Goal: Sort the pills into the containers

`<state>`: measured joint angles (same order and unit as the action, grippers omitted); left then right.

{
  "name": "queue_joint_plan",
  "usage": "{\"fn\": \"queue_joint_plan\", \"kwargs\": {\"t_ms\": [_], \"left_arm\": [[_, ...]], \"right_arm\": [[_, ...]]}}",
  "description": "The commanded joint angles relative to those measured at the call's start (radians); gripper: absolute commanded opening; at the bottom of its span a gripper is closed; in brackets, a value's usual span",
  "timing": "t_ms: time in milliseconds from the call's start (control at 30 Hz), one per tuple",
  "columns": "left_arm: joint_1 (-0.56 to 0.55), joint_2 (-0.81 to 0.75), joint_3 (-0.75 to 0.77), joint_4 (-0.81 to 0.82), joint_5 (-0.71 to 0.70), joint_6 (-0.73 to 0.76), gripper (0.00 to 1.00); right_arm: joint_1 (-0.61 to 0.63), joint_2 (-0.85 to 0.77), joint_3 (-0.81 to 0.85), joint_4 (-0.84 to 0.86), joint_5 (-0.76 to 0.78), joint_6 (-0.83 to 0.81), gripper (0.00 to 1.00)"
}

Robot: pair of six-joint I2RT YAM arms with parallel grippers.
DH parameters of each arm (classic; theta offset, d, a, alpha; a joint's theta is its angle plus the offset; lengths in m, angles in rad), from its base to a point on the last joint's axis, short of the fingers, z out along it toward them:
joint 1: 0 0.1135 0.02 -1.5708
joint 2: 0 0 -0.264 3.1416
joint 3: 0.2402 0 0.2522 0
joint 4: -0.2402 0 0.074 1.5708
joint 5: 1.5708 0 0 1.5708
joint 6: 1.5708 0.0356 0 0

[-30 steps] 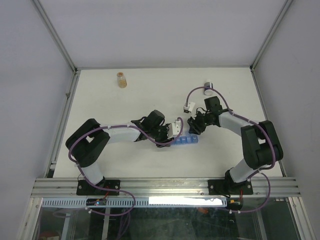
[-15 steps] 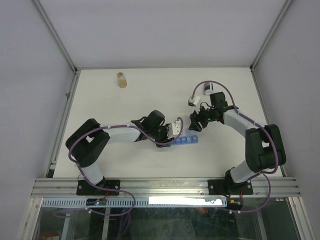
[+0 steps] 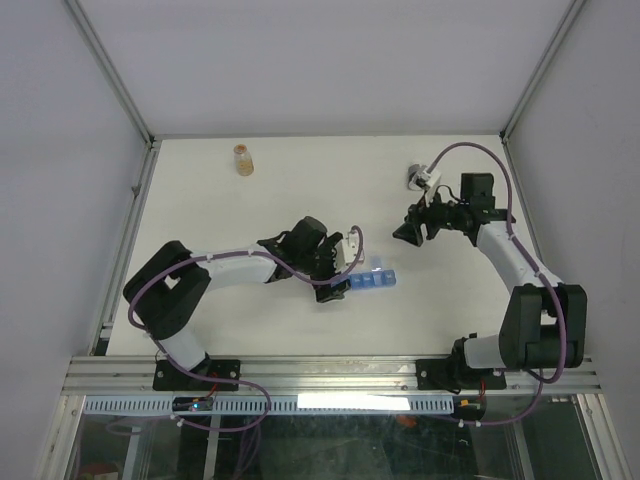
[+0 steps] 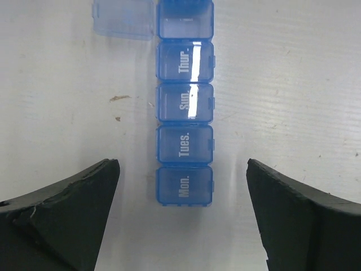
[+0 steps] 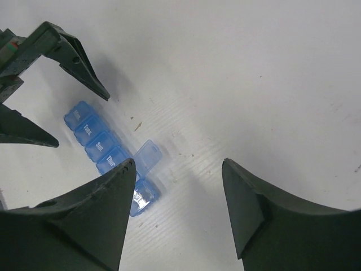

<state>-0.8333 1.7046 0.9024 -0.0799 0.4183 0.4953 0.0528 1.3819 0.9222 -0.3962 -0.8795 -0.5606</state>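
On the overhead view I have the containers (image 3: 372, 280) lying flat on the white table (image 3: 300, 190), a little below the middle of the frame, as one short blue strip running left to right. The left gripper (image 3: 343, 268) sits right at the strip's left end.

On the left wrist view the strip runs up the middle of the frame. I read the closed lids from the bottom up as Mon., Tues., Sun., Thur. The topmost compartment is cut off by the upper edge, and its clear blue lid (image 4: 124, 20) is flipped open to the upper left, flat on the table. I cannot tell what is inside it. The left jaws stand spread wide. One dark finger (image 4: 73, 209) is in the lower left corner and the other in the lower right, each well clear of the Mon. end and gripping nothing.

The right gripper (image 5: 179, 164) hangs to the upper right of the strip on the overhead view, apart from it. Its jaws are parted with only bare table between them, so it has hold of nothing. On its wrist view the strip lies at lower left, partly hidden behind one finger.

An amber bottle (image 3: 242, 159) stands at the upper left of the table, far from both arms.
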Motion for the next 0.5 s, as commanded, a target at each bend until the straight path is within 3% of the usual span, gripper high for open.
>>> {"fn": "queue_joint_plan", "kwargs": {"t_ms": [0, 167, 300, 467], "left_arm": [[0.015, -0.129, -0.01, 0.092, 0.009, -0.07, 0.99], [0.034, -0.261, -0.07, 0.215, 0.006, -0.189, 0.99], [0.117, -0.37, -0.142, 0.423, 0.085, -0.427, 0.99], [0.276, -0.345, -0.235, 0.794, 0.23, -0.811, 0.99]], "right_arm": [[-0.042, -0.076, 0.029, 0.039, -0.068, 0.071, 0.66], [-0.098, -0.111, 0.025, 0.085, -0.065, 0.143, 0.67], [-0.142, -0.143, 0.012, 0.153, -0.032, 0.2, 0.71], [-0.17, -0.152, 0.001, 0.279, 0.161, 0.357, 0.93]]}}
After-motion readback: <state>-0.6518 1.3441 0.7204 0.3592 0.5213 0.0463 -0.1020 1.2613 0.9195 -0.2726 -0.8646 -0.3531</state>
